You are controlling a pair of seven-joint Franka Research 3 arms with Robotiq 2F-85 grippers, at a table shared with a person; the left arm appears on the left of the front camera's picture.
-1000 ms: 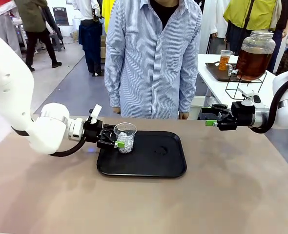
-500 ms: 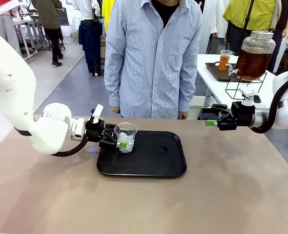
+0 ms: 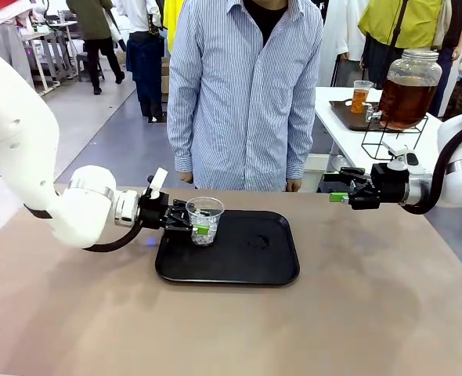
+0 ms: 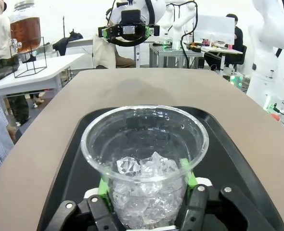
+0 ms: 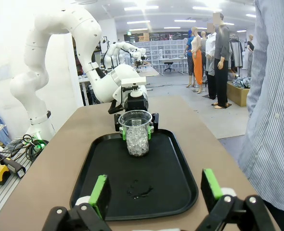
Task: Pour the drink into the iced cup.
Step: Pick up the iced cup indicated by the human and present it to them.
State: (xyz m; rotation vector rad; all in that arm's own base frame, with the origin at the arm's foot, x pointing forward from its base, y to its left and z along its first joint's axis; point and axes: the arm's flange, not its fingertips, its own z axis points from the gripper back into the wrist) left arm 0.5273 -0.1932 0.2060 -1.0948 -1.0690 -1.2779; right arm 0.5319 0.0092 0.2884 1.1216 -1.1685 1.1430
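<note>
Left gripper gripping the iced cup; drink well apart from it.

Front view: clear cup (image 3: 205, 210) with ice (image 3: 203, 235) sits at the 10 o'clock corner of the black tray (image 3: 254, 270). The left gripper (image 3: 200, 228) reaches in from 9 o'clock, jaws closed against the cup's lower wall. The right gripper (image 3: 339, 196) hangs at 3 o'clock over the table (image 3: 356, 313) edge, jaws wide, nothing held. The amber drink (image 3: 403, 102) is in a big glass jar at 2 o'clock, on a side table (image 3: 337, 98).
Left wrist view: green pads (image 4: 102, 185) touch the cup at 8 and 4 o'clock. Ice fills most of the cup.
Right wrist view: cup at 12 o'clock across the tray; own fingers (image 5: 99, 192) spread, empty.
Handling, judged: the cup is thin plastic, light, easily squashed and probably slick with melt, so grip it low and gently. The jar looks heavy and breakable.
</note>
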